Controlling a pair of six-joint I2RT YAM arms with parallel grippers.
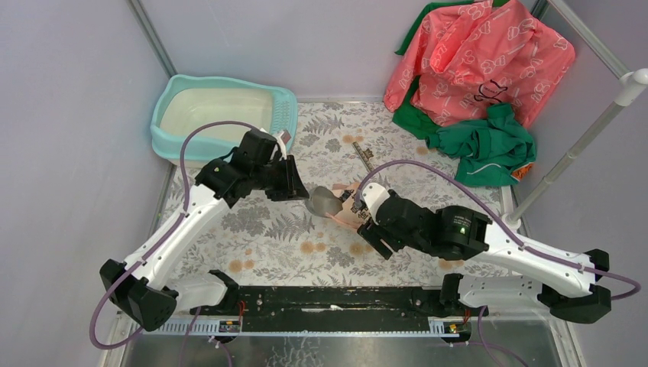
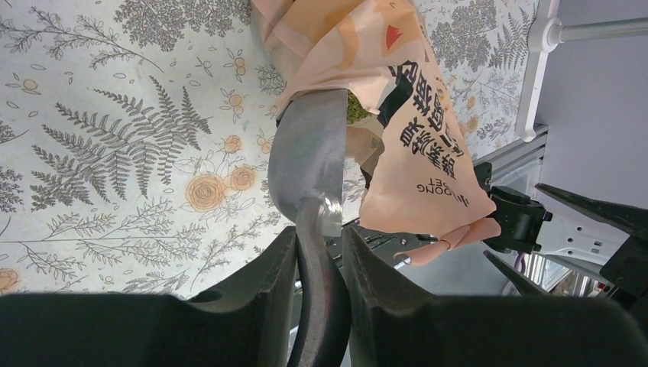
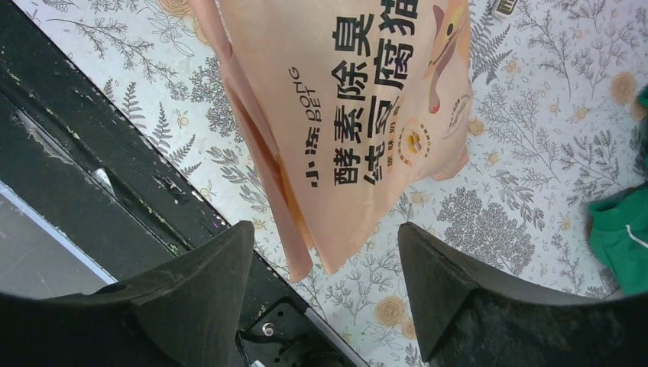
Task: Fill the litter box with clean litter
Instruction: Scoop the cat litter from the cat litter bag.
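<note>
A robot test booth: plain lilac wall panels (image 1: 69, 115) in aluminium framing (image 1: 153, 38) enclose a bench (image 1: 367, 350) under fern-print cloth (image 1: 267, 229), with left arm (image 1: 183, 222) and right arm (image 1: 520, 252) bolted to a black rail (image 1: 328, 294).

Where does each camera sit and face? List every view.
Top external: above and behind, looking down on the table; the left arm, right arm and litter box show.
Left wrist: on the left arm, looking along the left gripper, shut on the scoop.
Right wrist: looking past the open right gripper at the bag.
Shared: all three show the bag.
</note>
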